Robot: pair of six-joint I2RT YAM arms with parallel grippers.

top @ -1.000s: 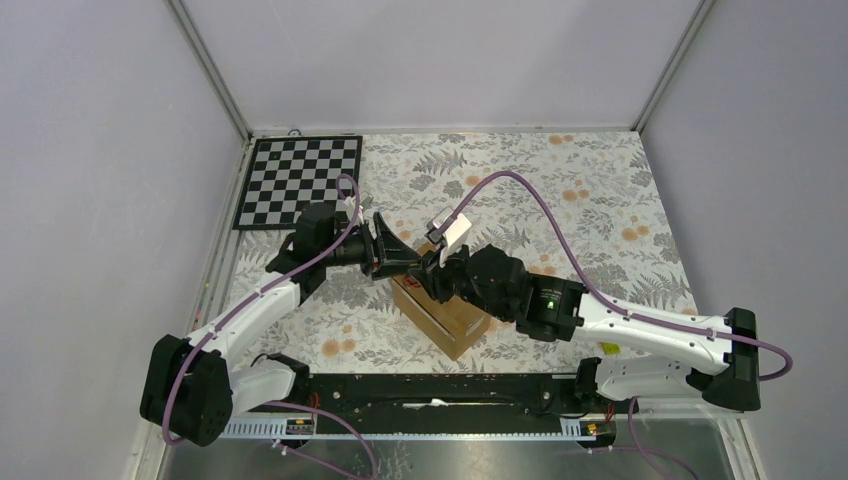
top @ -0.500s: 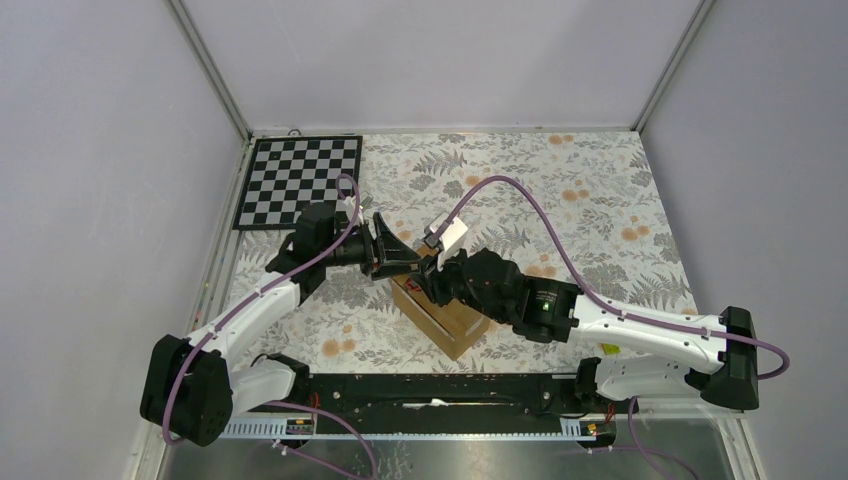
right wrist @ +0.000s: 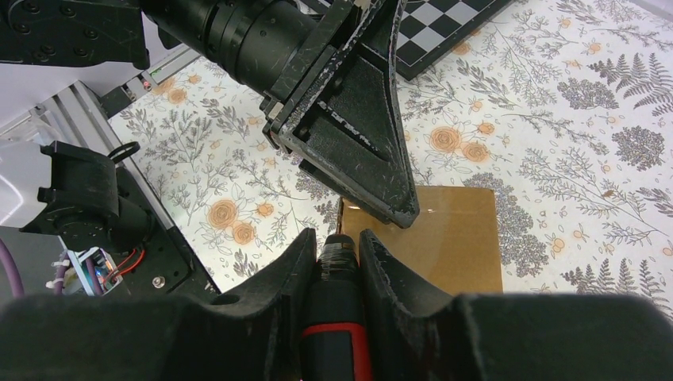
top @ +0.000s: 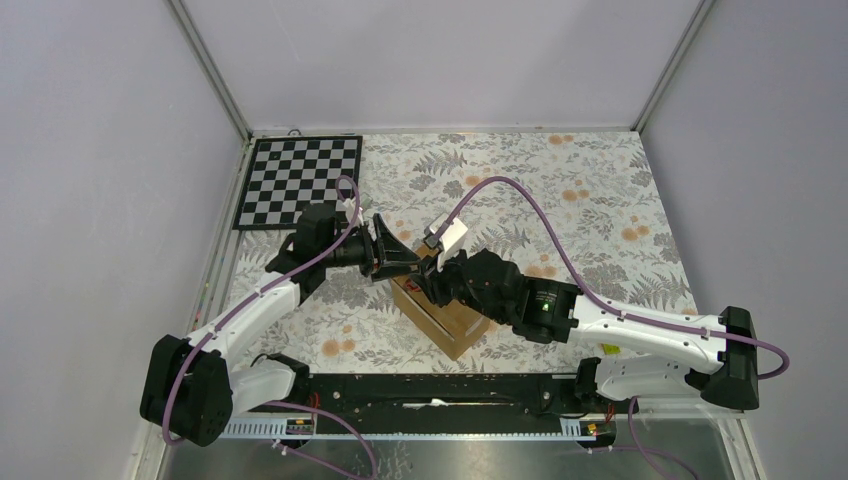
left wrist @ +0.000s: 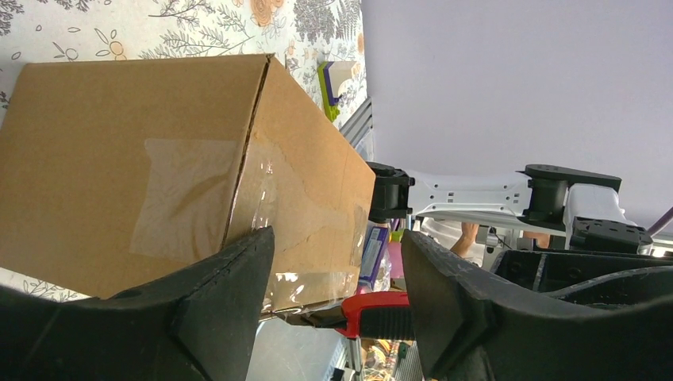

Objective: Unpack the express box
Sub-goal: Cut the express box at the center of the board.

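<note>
The box (top: 450, 322) was sat on the floral table (top: 600, 200), toward the near side, between the two arms, with clear tape seen over its seam; the left gripper (left wrist: 333, 238) was held wide open at a box corner, nothing gripped, and whether it touched couldn't be told; the right gripper (right wrist: 339, 238) was clamped tight on the cutter (right wrist: 335, 349), its black tip pointed at the box edge, right by a left finger.
</note>
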